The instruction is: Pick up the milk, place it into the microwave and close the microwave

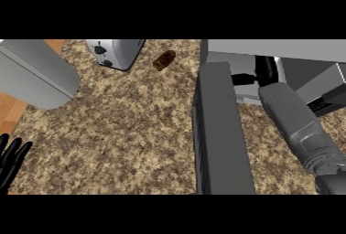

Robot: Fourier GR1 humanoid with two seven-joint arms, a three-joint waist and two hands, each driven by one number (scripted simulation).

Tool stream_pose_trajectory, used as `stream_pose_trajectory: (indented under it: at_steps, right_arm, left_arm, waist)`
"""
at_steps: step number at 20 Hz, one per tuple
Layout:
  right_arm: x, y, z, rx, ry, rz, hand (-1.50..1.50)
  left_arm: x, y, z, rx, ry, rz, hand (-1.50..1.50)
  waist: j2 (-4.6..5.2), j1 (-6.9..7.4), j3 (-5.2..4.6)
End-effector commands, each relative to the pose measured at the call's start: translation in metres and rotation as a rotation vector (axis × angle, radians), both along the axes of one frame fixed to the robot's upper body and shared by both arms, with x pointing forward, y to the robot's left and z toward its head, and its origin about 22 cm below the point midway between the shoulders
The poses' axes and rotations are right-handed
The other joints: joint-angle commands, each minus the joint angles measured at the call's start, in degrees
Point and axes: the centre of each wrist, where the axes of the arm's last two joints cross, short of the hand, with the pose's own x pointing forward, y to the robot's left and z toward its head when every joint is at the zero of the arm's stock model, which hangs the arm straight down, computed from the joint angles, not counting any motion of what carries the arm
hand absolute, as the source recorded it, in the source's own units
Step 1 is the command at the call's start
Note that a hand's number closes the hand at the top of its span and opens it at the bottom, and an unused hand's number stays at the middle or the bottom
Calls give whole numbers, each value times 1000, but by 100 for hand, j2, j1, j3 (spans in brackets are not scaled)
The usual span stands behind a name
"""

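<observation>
- The milk could not be made out anywhere; it was judged to be hidden behind the right hand (pixel 267 69) inside the microwave (pixel 283 48), but this could not be confirmed.
- The right forearm (pixel 292 116) was seen reaching from the lower right edge into the microwave's cavity, beside the open door (pixel 219 137).
- Whether the right hand was closed on anything could not be told, so the milk's place relative to it was left unsettled.
- Handling, as a judgement: a milk carton would be expected to be light, with walls that give under a squeeze and smooth sides; hold would best be taken across the middle of two opposite faces, and it would be kept upright.
- The left hand (pixel 10 157) was noted resting at the lower left edge, fingers (pixel 21 153) straight, apart and pointing up, holding nothing.
- On the speckled table (pixel 128 137), a toaster (pixel 116 52) and a small brown item (pixel 164 60) were recorded, well apart from the microwave's cavity.
</observation>
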Motion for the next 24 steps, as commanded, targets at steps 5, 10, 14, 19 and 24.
stream_pose_trajectory:
  at_steps: [5,10,14,19,24]
  right_arm:
    - [-17,-12,-29,241,59,114,-150]
    - [-42,-8,-69,378,130,187,-150]
    - [-51,-21,-78,460,172,249,-150]
    - [-76,-26,-107,540,188,293,-150]
    - [-99,-43,-125,540,180,286,-150]
  left_arm:
    - [11,-23,-1,-18,-8,-85,-150]
    - [19,-43,-3,-25,22,-139,150]
    - [17,-52,4,-14,34,-160,150]
    - [30,-79,6,-32,88,-202,150]
    - [41,-103,-6,-12,120,-216,150]
  waist:
    - [-119,-226,-9]
    - [-169,-354,-12]
    - [-233,-438,-20]
    - [-255,-508,-23]
    - [-320,-659,-35]
